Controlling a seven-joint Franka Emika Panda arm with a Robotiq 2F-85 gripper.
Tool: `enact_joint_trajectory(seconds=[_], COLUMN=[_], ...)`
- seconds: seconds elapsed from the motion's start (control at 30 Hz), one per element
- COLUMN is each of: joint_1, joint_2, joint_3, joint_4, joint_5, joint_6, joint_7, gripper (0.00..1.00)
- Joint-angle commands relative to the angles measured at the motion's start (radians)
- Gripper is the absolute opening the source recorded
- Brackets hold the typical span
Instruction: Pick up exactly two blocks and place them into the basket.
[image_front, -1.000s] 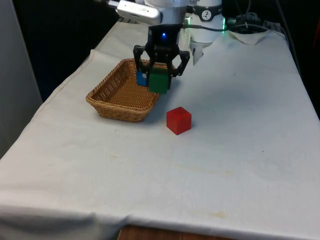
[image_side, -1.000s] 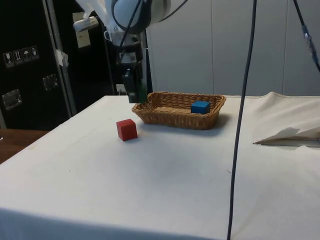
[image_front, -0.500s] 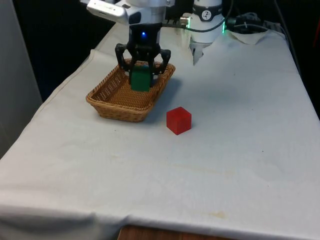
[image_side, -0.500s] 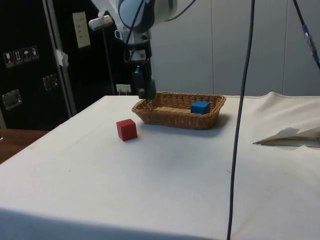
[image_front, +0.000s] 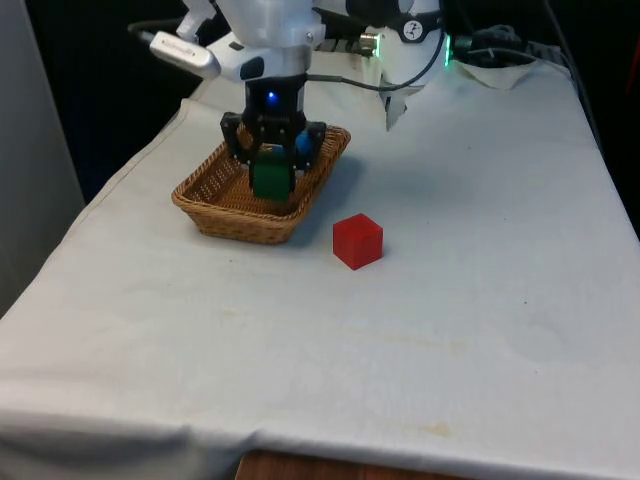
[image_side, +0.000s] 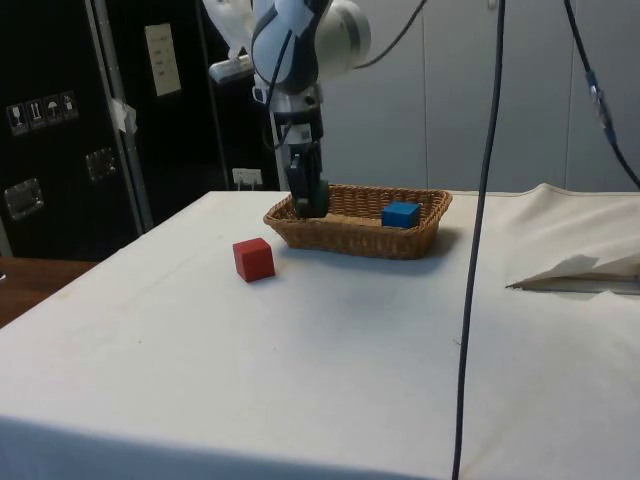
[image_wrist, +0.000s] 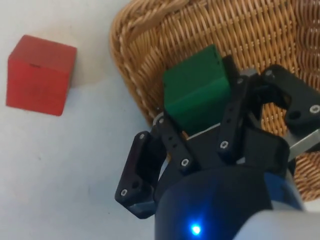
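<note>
The gripper (image_front: 270, 163) has carried the green block (image_front: 270, 177) from beside the basket's (image_front: 215, 218) rim, on the side near the red block, to over the basket's inside. It has also come lower, so in the side view the green block now sits at about rim height.

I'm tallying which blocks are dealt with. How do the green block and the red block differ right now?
The green block is clamped in the gripper, whose jaws are shut on it; the red block is free. The green block is over the basket, inside its rim; the red block rests on the white cloth beside the basket. Both are plain cubes of similar size.
</note>
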Motion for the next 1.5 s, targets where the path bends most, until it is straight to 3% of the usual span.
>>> enact_joint_trajectory(seconds=[0.0,0.1,0.13,0.17,0.2,0.37,0.43,0.47,0.63,0.67,0.73,1.07,1.27,1.3,1.47], joint_1=[-0.008,-0.01,-0.001,-0.01,-0.011,-0.007,-0.001,-0.006,-0.006,-0.005,-0.005,-0.001,0.008,0.001,0.025], joint_2=[0.002,0.013,0.015,0.016,0.019,0.031,0.034,0.032,0.032,0.033,0.033,0.027,-0.054,-0.051,-0.11], joint_3=[0.009,0.011,0.0,0.011,0.011,0.006,-0.001,0.005,0.004,0.004,0.003,-0.005,-0.024,-0.016,-0.025], joint_4=[-0.006,-0.013,-0.009,-0.015,-0.018,-0.026,-0.022,-0.027,-0.029,-0.029,-0.03,-0.027,-0.062,-0.058,-0.089], joint_5=[0.013,0.024,0.013,0.029,0.034,0.051,0.042,0.05,0.05,0.05,0.049,0.042,0.029,0.037,0.015], joint_6=[0.016,0.028,0.015,0.033,0.037,0.051,0.041,0.052,0.053,0.053,0.053,0.041,0.009,0.012,0.0], joint_7=[-0.012,-0.019,-0.008,-0.022,-0.026,-0.037,-0.028,-0.037,-0.036,-0.035,-0.035,-0.028,-0.022,-0.029,0.002], gripper=[0.0,0.0,0.0,0.0,0.0,0.02,0.16,0.16,0.65,0.85,1.0,1.0,1.0,1.0,1.0])
